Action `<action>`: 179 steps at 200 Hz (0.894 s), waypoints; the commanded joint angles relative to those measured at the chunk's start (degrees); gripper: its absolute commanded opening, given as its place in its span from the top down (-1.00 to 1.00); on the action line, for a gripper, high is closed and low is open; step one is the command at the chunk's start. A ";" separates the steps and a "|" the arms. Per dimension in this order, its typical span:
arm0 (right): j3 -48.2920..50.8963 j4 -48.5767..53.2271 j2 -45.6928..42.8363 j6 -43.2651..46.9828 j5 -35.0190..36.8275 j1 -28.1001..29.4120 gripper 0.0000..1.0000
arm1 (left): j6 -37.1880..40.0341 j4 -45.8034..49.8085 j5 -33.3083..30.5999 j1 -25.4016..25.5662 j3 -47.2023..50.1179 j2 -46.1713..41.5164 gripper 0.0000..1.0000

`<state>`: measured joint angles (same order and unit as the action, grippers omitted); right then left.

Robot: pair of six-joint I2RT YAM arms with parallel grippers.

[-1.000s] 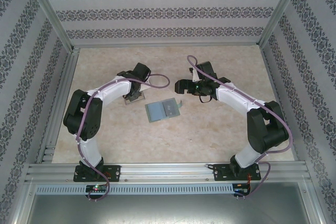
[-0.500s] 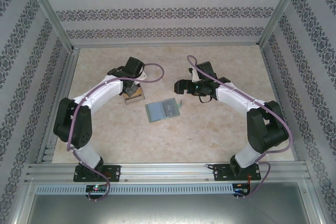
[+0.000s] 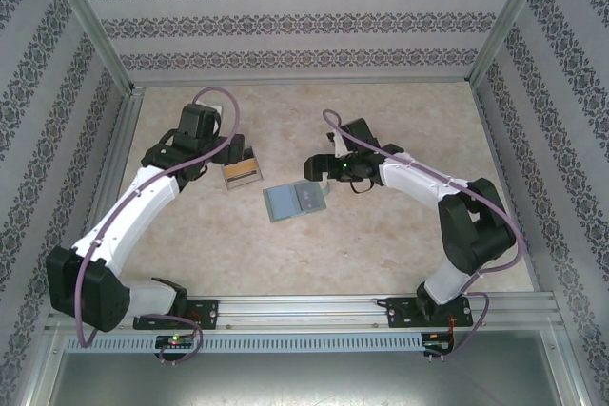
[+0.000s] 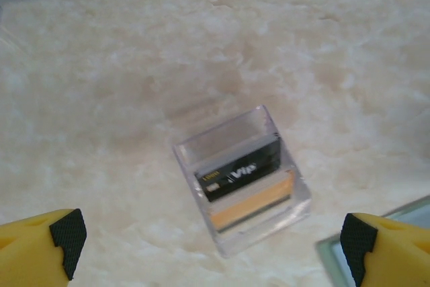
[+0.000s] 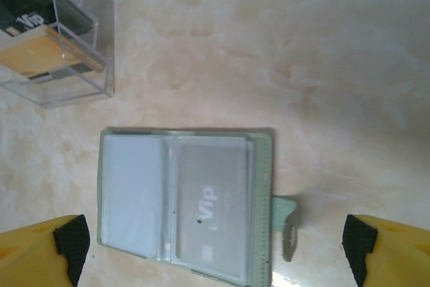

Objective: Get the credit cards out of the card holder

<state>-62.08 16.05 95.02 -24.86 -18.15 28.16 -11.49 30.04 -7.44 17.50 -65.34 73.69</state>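
Note:
The card holder [image 5: 185, 203] lies open and flat, grey-green with pale lining, its tab [image 5: 289, 223] to the right. A grey card marked Vip [image 5: 211, 206] sits in its right pocket. Two credit cards, a black one [image 4: 238, 166] and a tan one [image 4: 252, 203], stand in a transparent tray [image 4: 285, 216]. My left gripper [image 4: 211, 247] hovers open above the tray, holding nothing. My right gripper [image 5: 211, 247] hangs open over the holder, empty. From above, the holder [image 3: 297, 200] lies between the left gripper [image 3: 221, 161] and the right gripper [image 3: 314, 170].
The tray [image 3: 240, 171] stands just left of the holder on the marbled table [image 3: 381, 244]. Aluminium frame rails [image 3: 114, 149] and patterned walls enclose the table on three sides. A corner of the holder [image 4: 328, 252] shows beside my left gripper's right finger.
My left gripper has opened wide and drawn back up and to the left, off the tray. My right gripper has moved left and nearer, to the holder's far edge.

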 commanded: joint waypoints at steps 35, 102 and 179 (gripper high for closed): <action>-0.85 0.18 3.77 0.56 -1.36 3.54 -0.96 | -26.57 -8.21 18.76 0.23 13.64 -2.82 -0.40; -1.70 -0.31 7.58 -1.14 -2.06 6.10 -0.96 | -35.34 -19.20 20.30 10.73 21.41 6.61 0.82; -3.12 0.23 10.77 -1.94 -1.70 7.12 -0.96 | -35.29 -21.26 20.34 13.53 20.06 17.93 0.89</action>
<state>-63.83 16.03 104.01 -25.80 -19.64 35.03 -45.74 10.59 13.30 30.35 -44.56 90.61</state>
